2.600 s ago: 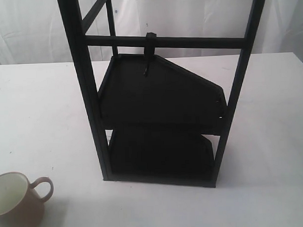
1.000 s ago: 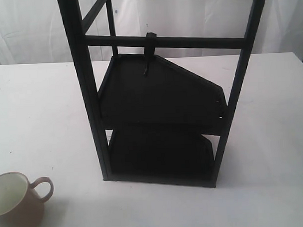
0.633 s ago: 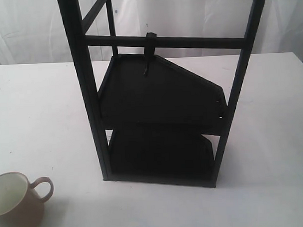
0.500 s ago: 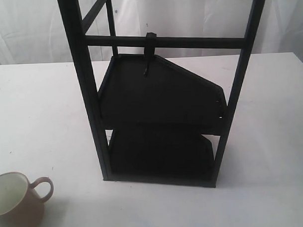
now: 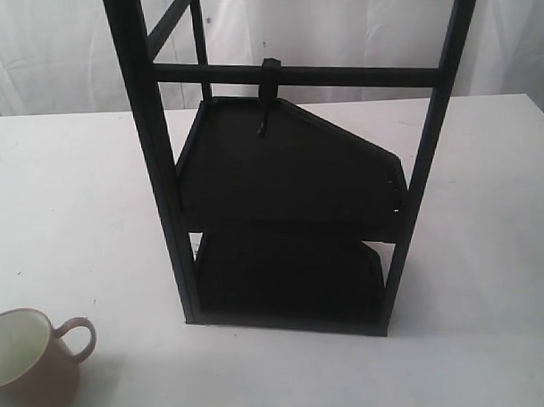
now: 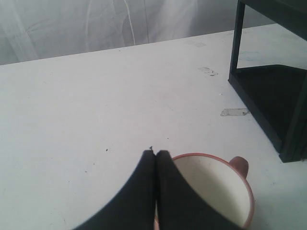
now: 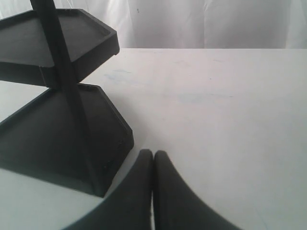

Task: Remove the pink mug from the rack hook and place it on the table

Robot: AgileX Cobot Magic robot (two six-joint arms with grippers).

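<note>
- The mug (image 5: 27, 359) stands upright on the surface (image 5: 75, 201), off the bare hook (image 5: 266, 96).
- The left hand (image 6: 154, 155), pressed together and empty, hangs by its rim; a careless move could tip it.
- The right hand (image 7: 153, 155), also pressed together, could bump the rack (image 7: 62, 72).

left gripper (image 6: 156, 158): two matte black fingers (image 6: 141, 191), smooth and plastic-looking, broad at the base and curving in to narrow rounded tips, with a thin seam line between them. right gripper (image 7: 153, 155): same build, with matte black fingers (image 7: 136, 196), the same flared-to-tapered profile and a faint grey sheen on the outer edges. Rest of both arms is out of frame.
</note>
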